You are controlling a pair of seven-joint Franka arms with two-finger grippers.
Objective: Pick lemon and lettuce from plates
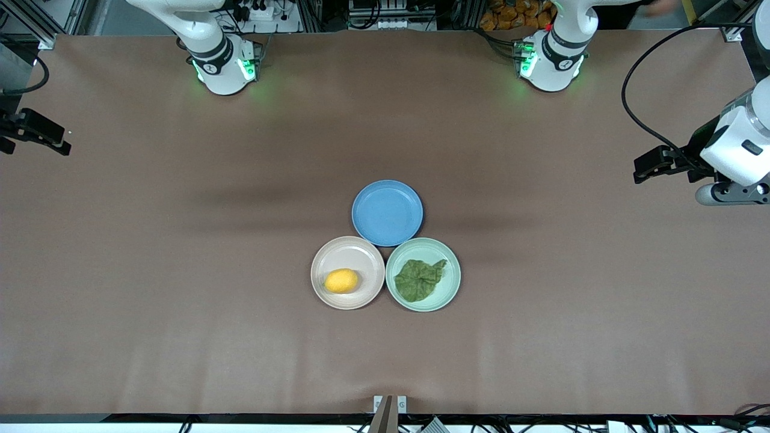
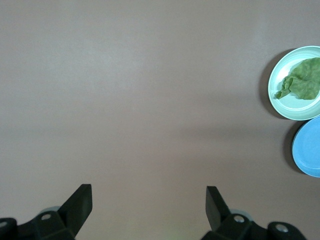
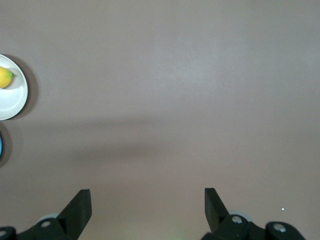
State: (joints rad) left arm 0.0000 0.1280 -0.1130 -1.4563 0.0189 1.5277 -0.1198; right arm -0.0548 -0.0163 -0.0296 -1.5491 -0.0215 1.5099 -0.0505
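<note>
The yellow lemon [image 1: 341,281] lies on the beige-pink plate [image 1: 355,252]. The dark green lettuce [image 1: 420,279] lies on the mint green plate [image 1: 448,296] beside it, toward the left arm's end. My left gripper [image 1: 641,170] is open and empty, up over bare table at the left arm's end. My right gripper [image 1: 55,141] is open and empty, up over bare table at the right arm's end. The left wrist view shows its gripper [image 2: 149,200], the lettuce [image 2: 302,84] and the mint plate [image 2: 279,97]. The right wrist view shows its gripper [image 3: 147,202], the lemon [image 3: 4,77] and its plate [image 3: 12,102].
An empty blue plate [image 1: 387,213] touches both plates, farther from the front camera; it also shows in the left wrist view [image 2: 307,147]. Brown table surface [image 1: 180,270] spreads wide around the three plates.
</note>
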